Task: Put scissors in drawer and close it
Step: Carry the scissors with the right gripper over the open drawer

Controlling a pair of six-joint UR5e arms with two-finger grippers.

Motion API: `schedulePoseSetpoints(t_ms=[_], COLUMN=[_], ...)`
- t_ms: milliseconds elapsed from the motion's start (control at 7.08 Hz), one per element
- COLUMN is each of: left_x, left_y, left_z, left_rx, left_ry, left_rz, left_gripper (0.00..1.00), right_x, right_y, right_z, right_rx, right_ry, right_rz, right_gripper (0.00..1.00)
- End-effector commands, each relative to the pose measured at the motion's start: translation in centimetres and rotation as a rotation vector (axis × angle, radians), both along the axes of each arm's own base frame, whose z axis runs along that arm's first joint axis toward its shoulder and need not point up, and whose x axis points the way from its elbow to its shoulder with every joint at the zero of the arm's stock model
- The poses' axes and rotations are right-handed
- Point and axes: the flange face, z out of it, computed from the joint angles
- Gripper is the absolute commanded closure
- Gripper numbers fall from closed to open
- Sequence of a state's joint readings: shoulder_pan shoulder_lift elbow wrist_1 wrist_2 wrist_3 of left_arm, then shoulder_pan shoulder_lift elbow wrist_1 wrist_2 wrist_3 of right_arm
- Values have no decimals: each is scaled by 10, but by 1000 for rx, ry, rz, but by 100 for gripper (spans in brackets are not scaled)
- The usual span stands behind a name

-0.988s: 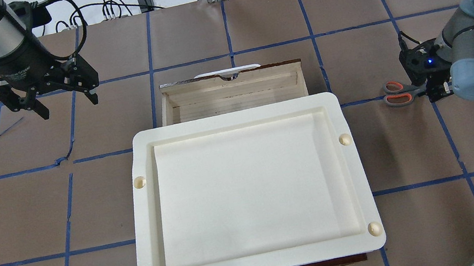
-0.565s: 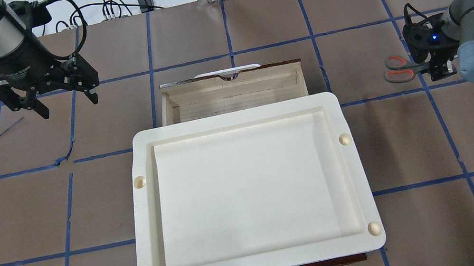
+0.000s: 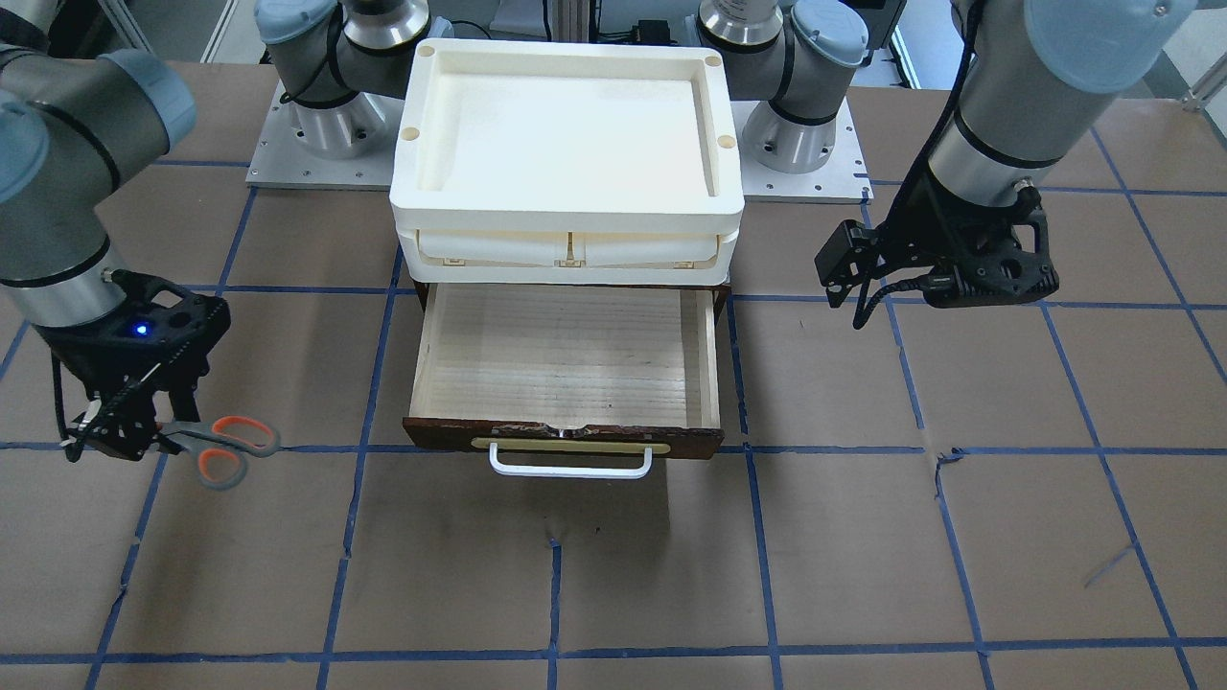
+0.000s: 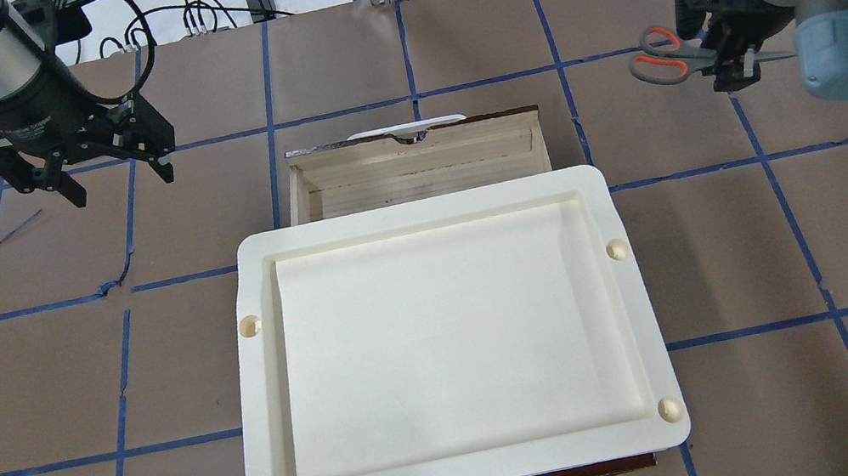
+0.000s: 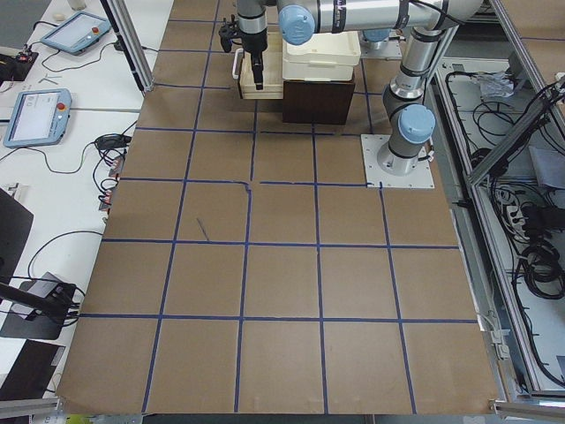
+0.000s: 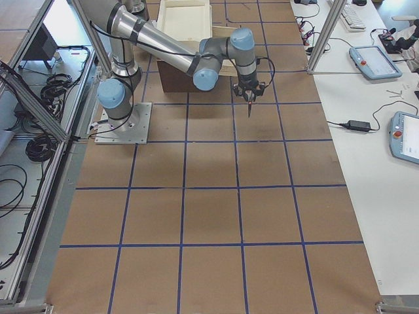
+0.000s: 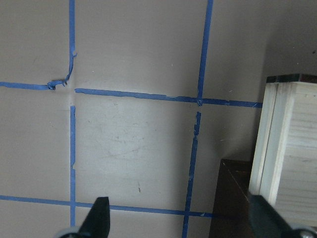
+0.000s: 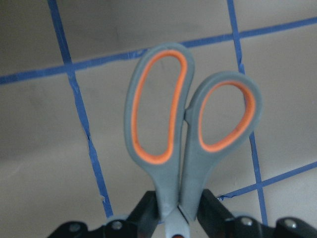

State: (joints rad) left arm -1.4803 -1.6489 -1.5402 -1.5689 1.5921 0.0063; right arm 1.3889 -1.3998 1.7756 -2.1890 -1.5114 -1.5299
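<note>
My right gripper [image 4: 730, 62] is shut on the scissors [image 4: 661, 56] near the pivot and holds them off the table, to the right of the drawer [image 4: 418, 174]. The grey, orange-lined loops point toward the drawer. In the right wrist view the fingers [image 8: 210, 210] clamp the scissors [image 8: 188, 134] just below the loops. The pale-wood drawer [image 3: 566, 355] stands pulled out and empty, its white bar handle [image 3: 570, 467] on the dark front. My left gripper [image 4: 120, 181] is open and empty, hovering left of the drawer; the drawer's side [image 7: 287, 148] shows in its wrist view.
A cream tray-topped box [image 4: 419, 209] sits on the dark cabinet above the drawer and covers its rear part. The brown table [image 4: 68, 375] is marked with blue tape lines. Cables lie at the far edge [image 4: 196, 9].
My right gripper has lifted the scissors off the table and carried them toward the table's far side. My left gripper has barely moved.
</note>
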Motion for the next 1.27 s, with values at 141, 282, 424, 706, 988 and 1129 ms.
schedulePoseSetpoints(t_ms=[141, 282, 424, 706, 988, 1129], left_x=[0, 0, 0, 1, 0, 0], left_y=[-1, -1, -1, -1, -1, -1], left_z=[0, 1, 0, 0, 0, 0], left_rx=[-10, -11, -8, -8, -10, -8], left_ry=[-4, -6, -5, -5, -5, -5], left_rz=[-8, -8, -8, -6, -8, -8], left_gripper=[0, 0, 0, 0, 0, 0], right_x=[164, 205, 240, 283, 303, 322], right_y=[15, 29, 42, 40, 30, 41], right_z=[68, 62, 49, 37, 38, 34], right_rx=[88, 114, 152, 170, 205, 209], right_ry=[-40, -33, -24, 8, 5, 1], right_rz=[73, 144, 208, 283, 290, 279], right_gripper=[94, 94, 94, 93, 93, 93])
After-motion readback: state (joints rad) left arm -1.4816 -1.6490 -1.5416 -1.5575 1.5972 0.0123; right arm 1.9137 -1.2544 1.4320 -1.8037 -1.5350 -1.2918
